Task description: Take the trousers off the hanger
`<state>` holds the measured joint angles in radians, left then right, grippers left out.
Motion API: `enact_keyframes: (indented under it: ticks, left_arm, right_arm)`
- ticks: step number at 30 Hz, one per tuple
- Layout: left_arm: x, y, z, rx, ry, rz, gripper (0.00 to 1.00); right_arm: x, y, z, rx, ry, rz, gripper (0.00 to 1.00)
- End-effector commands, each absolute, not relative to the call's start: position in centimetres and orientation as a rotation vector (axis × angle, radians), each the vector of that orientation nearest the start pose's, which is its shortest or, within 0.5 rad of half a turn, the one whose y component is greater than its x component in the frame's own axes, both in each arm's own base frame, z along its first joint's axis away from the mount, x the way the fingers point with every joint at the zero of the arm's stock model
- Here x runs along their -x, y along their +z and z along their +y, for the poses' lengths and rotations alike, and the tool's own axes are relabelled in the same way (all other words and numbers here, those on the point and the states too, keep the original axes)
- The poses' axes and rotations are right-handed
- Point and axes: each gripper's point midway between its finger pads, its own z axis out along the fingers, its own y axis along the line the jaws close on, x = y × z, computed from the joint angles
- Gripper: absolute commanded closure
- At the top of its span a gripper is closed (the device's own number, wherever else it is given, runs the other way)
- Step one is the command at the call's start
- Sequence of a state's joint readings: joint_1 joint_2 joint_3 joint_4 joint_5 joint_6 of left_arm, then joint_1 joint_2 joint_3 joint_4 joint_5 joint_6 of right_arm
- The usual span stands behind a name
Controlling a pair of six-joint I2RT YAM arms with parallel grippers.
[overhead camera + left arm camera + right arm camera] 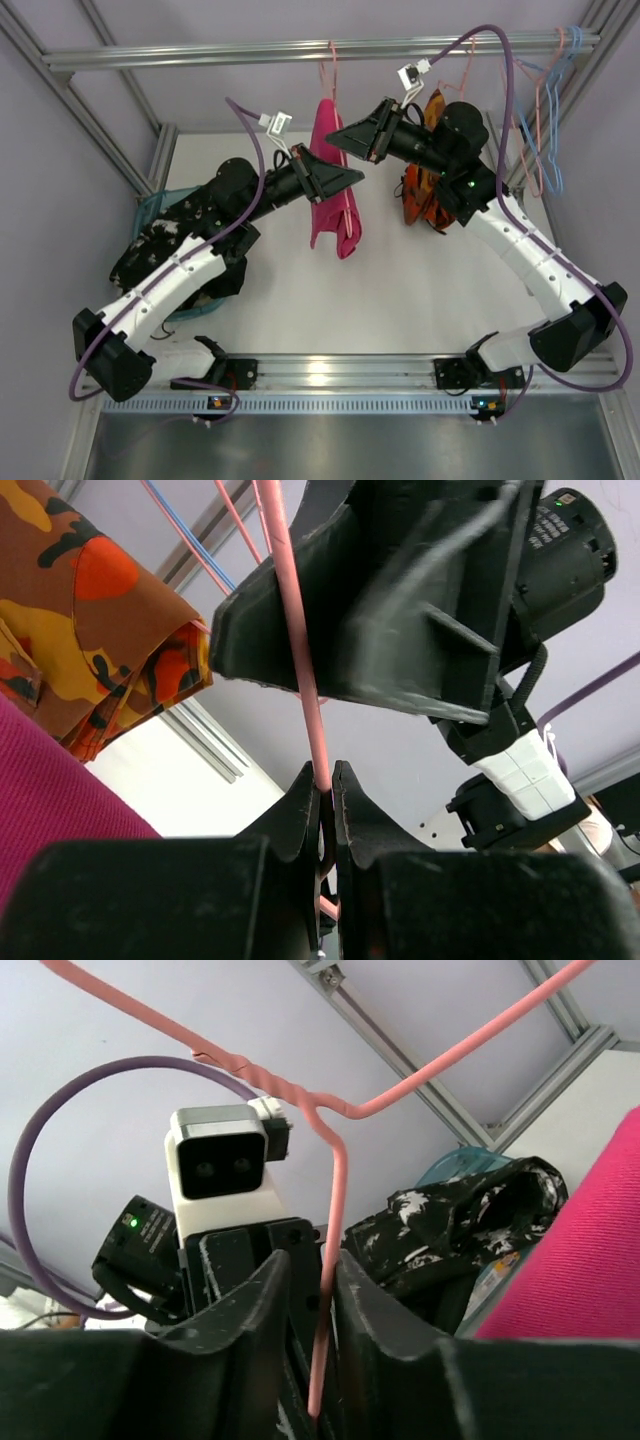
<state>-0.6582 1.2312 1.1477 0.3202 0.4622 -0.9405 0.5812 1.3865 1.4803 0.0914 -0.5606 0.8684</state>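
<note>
Magenta-pink trousers (pixel 336 200) hang folded over a pink wire hanger (pixel 338 1180) at the upper centre of the overhead view. They sit below a metal rail (pixel 320 48) that crosses the top of the frame. A second pair, the patterned trousers (pixel 90 620) in orange, red and yellow with dark blotches, hangs just to the right, partly hidden behind the right arm.

Both arms reach up and meet at the pink hanger. The step in hand looks like steadying the hanger so the magenta cloth can be drawn off. To do this well, one end effector should hold the wire firm and level. The other should let go, drop to the cloth and pull it sideways along the bar rather than straight down, so the hook does not jump off the rail. The soft fabric will probably drag and bunch.

In its own wrist view, the left end effector (pixel 323 780) has its fingers almost together, pinching the wire at lower centre. The right end effector (pixel 313 1270) is narrow, and the wire runs down between its fingers below the twisted neck. It is not yet clamped. Neither end effector touches cloth.

At the left of the overhead view, a black garment (pixel 165 235) with white marks fills a teal basket (pixel 150 205) on the white surface (pixel 400 290).
</note>
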Motion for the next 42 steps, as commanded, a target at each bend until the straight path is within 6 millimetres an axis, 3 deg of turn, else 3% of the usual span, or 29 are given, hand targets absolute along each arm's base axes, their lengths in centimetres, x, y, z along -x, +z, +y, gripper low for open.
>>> enact_keyframes:
  ticks: [1,2,4,10,14,17,19,21,23,24,26,27,30,31,32,34,35,39,41,42]
  left_arm:
    - [-21.4,51.9,-30.1,-0.340,-1.621,1.172,1.00]
    - [-21.4,51.8,-30.1,-0.343,-1.616,1.172,1.00]
    - [-21.3,51.7,-30.1,-0.355,-1.603,1.166,1.00]
    - [-21.0,51.0,-30.1,-0.405,-1.571,1.160,1.00]
    - [-21.2,50.7,-30.3,-0.393,-1.584,1.175,1.00]
    - [-21.4,50.7,-30.3,-0.381,-1.586,1.180,1.00]
    - [-21.6,50.6,-30.4,-0.375,-1.587,1.186,1.00]
    - [-21.7,50.7,-30.6,-0.370,-1.595,1.190,1.00]
    - [-21.7,50.8,-30.6,-0.369,-1.598,1.189,1.00]
    - [-21.8,50.7,-30.7,-0.369,-1.596,1.192,1.00]
    - [-21.9,50.6,-30.6,-0.376,-1.581,1.189,1.00]
    - [-21.9,50.4,-30.5,-0.381,-1.567,1.195,0.85]
    - [-22.4,48.8,-29.9,-0.429,-1.425,1.238,0.68]
    - [-22.8,48.4,-29.4,-0.425,-1.362,1.246,0.50]
    - [-23.9,47.9,-28.6,-0.425,-1.239,1.234,0.45]
    - [-23.8,46.6,-27.0,-0.440,-1.106,1.248,0.36]
    - [-24.4,46.0,-26.1,-0.465,-0.991,1.235,0.34]
    - [-23.6,43.0,-23.0,-0.543,-0.768,1.235,0.33]
    - [-23.3,40.0,-22.5,-0.616,-0.697,1.274,0.33]
    - [-22.3,39.6,-22.2,-0.668,-0.684,1.250,0.33]
  right_arm:
    - [-26.2,49.2,33.8,0.352,1.618,1.490,0.78]
    - [-26.2,49.1,33.8,0.350,1.617,1.494,0.92]
    - [-26.2,49.3,33.7,0.341,1.615,1.497,1.00]
    - [-26.0,49.9,33.3,0.295,1.664,1.515,1.00]
    - [-25.7,49.9,33.5,0.274,1.703,1.525,0.91]
    - [-25.8,49.7,33.5,0.255,1.714,1.535,0.66]
    - [-25.9,49.3,33.6,0.251,1.711,1.545,0.60]
    - [-25.9,49.3,33.6,0.254,1.710,1.545,0.69]
    - [-25.9,49.3,33.7,0.265,1.710,1.534,0.86]
    - [-25.9,49.3,33.7,0.273,1.708,1.529,1.00]
    - [-25.7,49.6,33.7,0.282,1.712,1.522,1.00]
    - [-25.6,49.7,33.6,0.285,1.713,1.519,1.00]
    - [-25.6,50.2,33.1,0.282,1.698,1.510,1.00]
    - [-25.7,50.6,32.8,0.265,1.693,1.504,1.00]
    - [-25.6,50.9,32.6,0.260,1.694,1.500,1.00]
    - [-25.6,51.6,32.0,0.242,1.692,1.490,1.00]
    - [-25.6,51.8,31.8,0.238,1.695,1.487,1.00]
    - [-25.2,52.6,31.3,0.209,1.717,1.480,1.00]
    - [-25.2,52.9,31.2,0.196,1.727,1.478,1.00]
    - [-25.2,53.0,31.2,0.191,1.735,1.476,1.00]
